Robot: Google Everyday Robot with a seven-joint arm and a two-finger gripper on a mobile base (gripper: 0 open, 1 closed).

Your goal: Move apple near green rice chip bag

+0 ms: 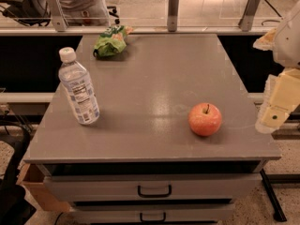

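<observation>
1. Grey worktop carries the apple at its near right, stem up, close to the near edge; the bag lies at the far edge, left of centre, well apart from it; no part of the move looks done yet.
2. Cream tool hangs off the right edge of the worktop, right of the apple and apart from it, with nothing seen in it; whether it is wide or narrow I cannot tell; if it comes in too narrow, it could knock the apple rather than straddle it.
3. Round fruit rolls; a glancing touch from the right could send it left across the worktop or off the near edge.
4. Smooth skin may slip in a shallow or off-centre grip; a drop on the way would likely set it rolling.
5. Bottle stands at the near left, tall and easy to topple; a straight path to the bag passes right of it, I judge, but a wide swing could clip it.
6. Bag looks light; an apple set down too close could shove it off the far edge; released carelessly, the apple may roll away from it.
</observation>
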